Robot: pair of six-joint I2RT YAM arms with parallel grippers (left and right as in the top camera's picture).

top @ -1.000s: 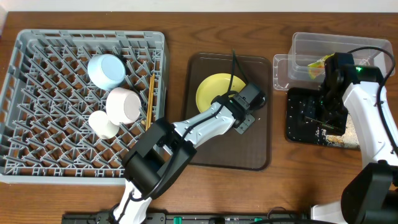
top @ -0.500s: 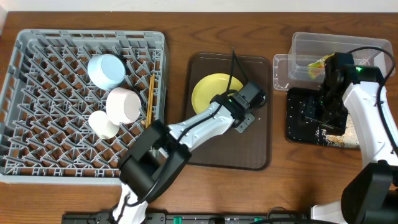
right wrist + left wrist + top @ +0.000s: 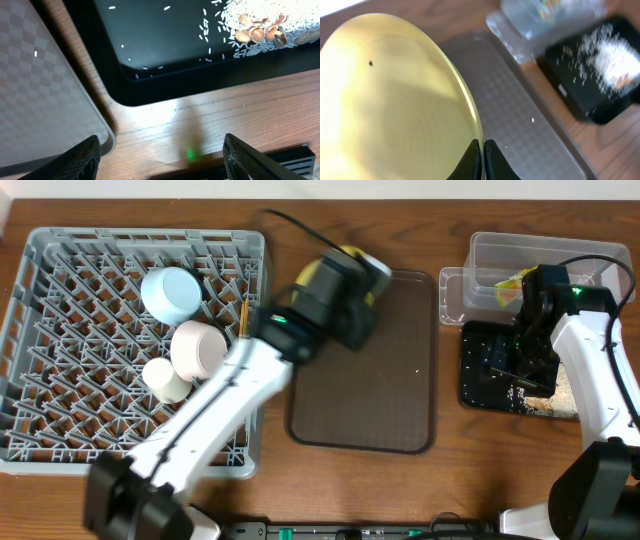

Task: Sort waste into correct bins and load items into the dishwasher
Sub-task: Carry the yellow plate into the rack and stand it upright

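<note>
Plate loading is in hand, I judge: my left gripper is clenched on the rim of the yellow plate, above the brown tray. Next I must carry it to the dish rack just left of that gripper and seat it between pegs. The right gripper hangs spread and empty over the black tray. Overhead, blur hides most of the plate.

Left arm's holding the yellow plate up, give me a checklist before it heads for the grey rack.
1. Grip: left pincer shut on the rim of the round yellow plate, ok.
2. Plate clear of the brown rectangular serving tray: ok.
3. Free pegs in the large grey plastic dish rack: ok, left half bare.
4. Clearance past the thin wooden chopsticks at its right edge: cannot tell.
5. Out of the way: right pincer open, by the shallow black tray, ok.
</note>
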